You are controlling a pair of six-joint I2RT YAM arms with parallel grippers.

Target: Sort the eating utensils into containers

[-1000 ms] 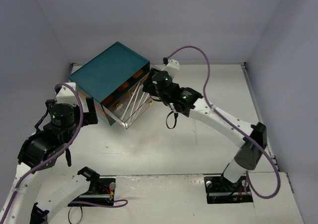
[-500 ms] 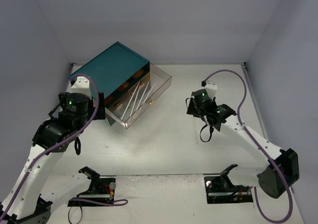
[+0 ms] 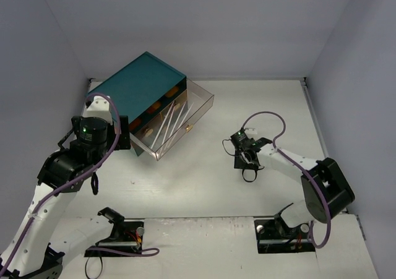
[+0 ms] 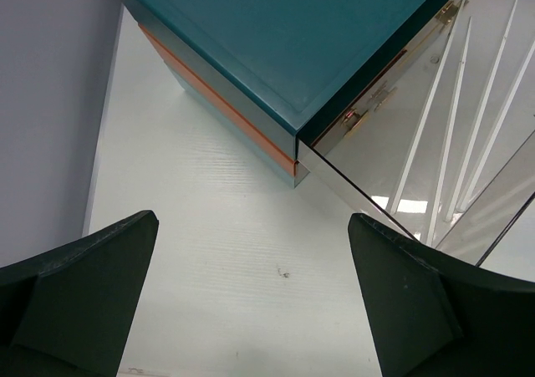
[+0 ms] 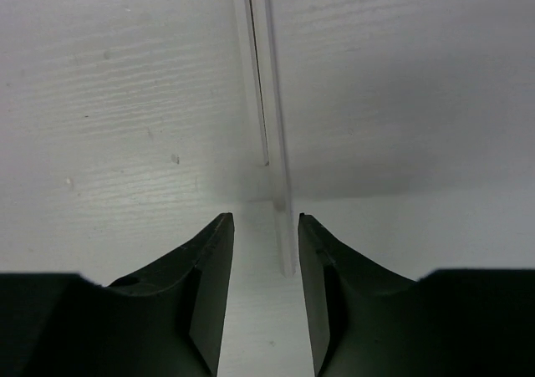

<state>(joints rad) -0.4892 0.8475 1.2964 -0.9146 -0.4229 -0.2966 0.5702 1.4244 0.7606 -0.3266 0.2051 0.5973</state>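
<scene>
On the right of the worktop [image 3: 185, 180] the right end effector [image 5: 264, 220], fingers narrowly apart, straddles two clear utensils [image 5: 269, 101] lying near-to-far, while farther left the left end effector [image 4: 252, 220] gapes wide beside the teal chest [image 3: 139, 87], whose one pulled-out drawer [image 3: 204, 106] holds about four pale utensils [image 4: 451, 118] fanning toward the far right.

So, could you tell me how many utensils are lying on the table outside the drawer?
2: two clear utensils on the table, inside the open right gripper; others may be hidden.

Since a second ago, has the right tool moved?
Yes. The right tool left the clear drawer of the teal chest, swinging right and nearer the bases, now low over two clear utensils.
</scene>
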